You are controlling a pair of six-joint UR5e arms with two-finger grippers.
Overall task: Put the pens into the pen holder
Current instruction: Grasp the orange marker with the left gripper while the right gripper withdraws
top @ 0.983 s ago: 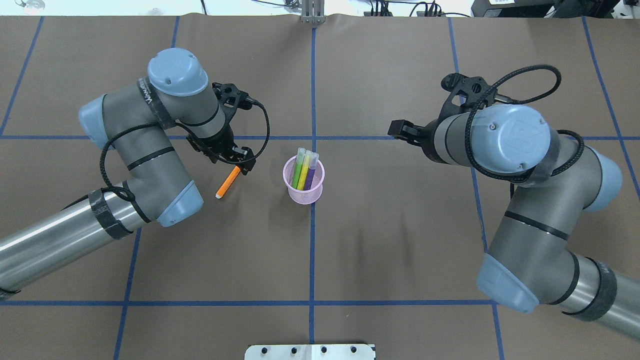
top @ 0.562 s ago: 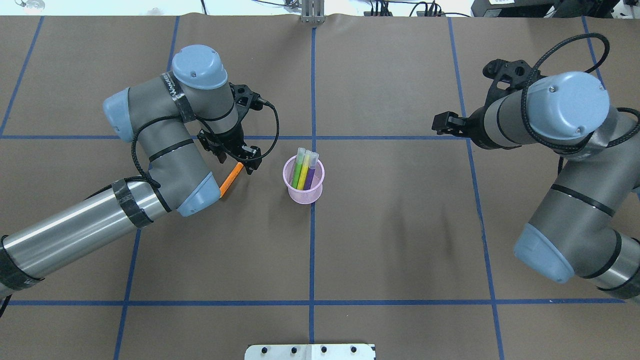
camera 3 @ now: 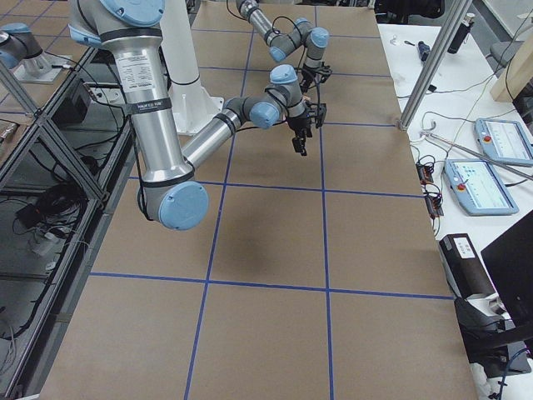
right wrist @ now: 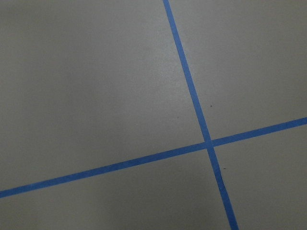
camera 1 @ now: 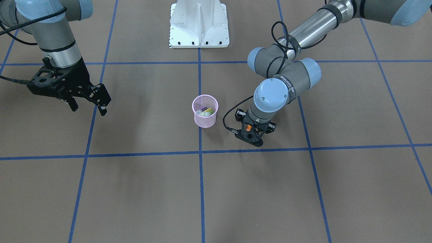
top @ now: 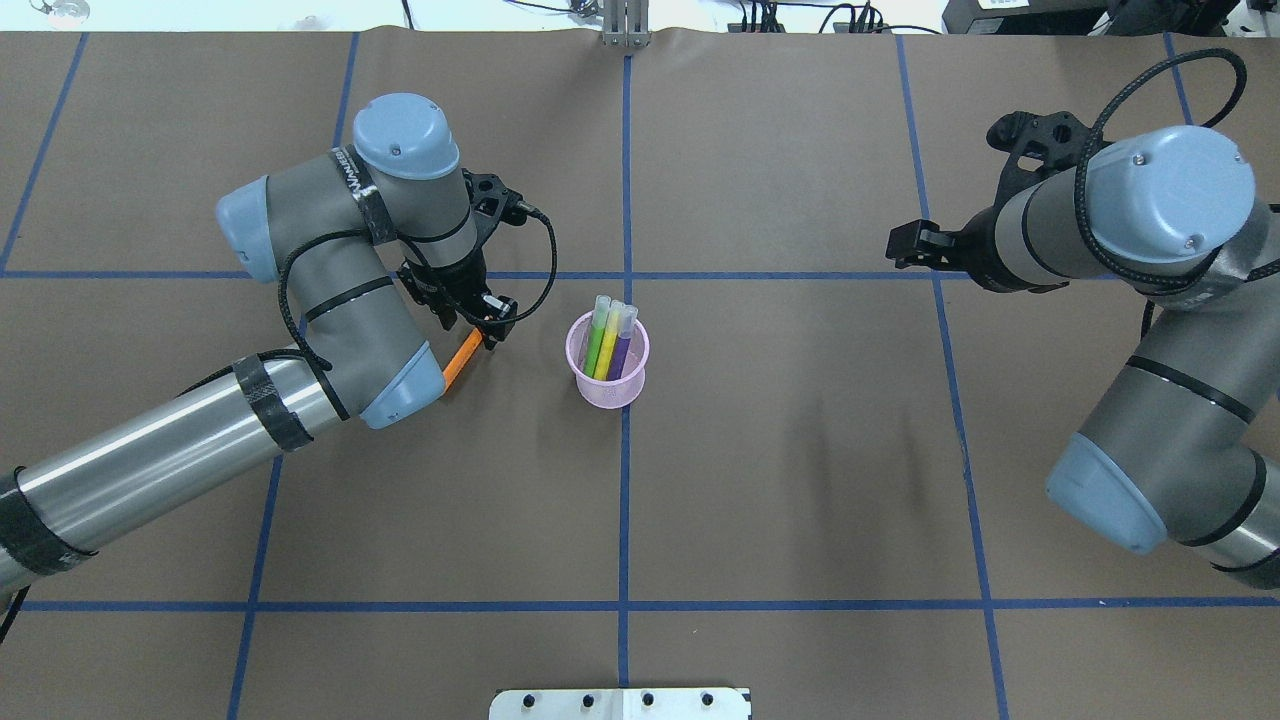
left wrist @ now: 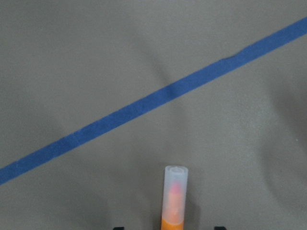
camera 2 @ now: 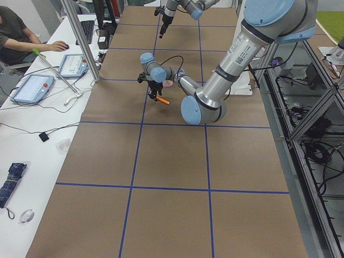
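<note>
The pink mesh pen holder (top: 607,372) stands upright at the table's centre and also shows in the front view (camera 1: 205,118). The green pen (top: 597,340), yellow pen (top: 610,345) and purple pen (top: 622,348) stand in it. The orange pen (top: 463,355) lies on the table just left of the holder. My left gripper (top: 487,322) is low over it, open, with the fingers either side of the pen. In the left wrist view the pen's pale cap (left wrist: 175,194) pokes out ahead of the fingers. My right gripper (camera 1: 88,108) is open and empty, far off to the right (top: 905,243).
The brown table cover carries blue tape grid lines (top: 625,500). The white robot base plate (camera 1: 199,23) is at the robot's side. My left wrist (top: 400,385) hangs over the orange pen's lower end. An operator and pendants (camera 2: 32,86) are beyond the far table edge.
My left gripper moved down and settled over the orange pen's upper end; the pen has stayed in place. My right arm drew back to the right, away from the holder.
</note>
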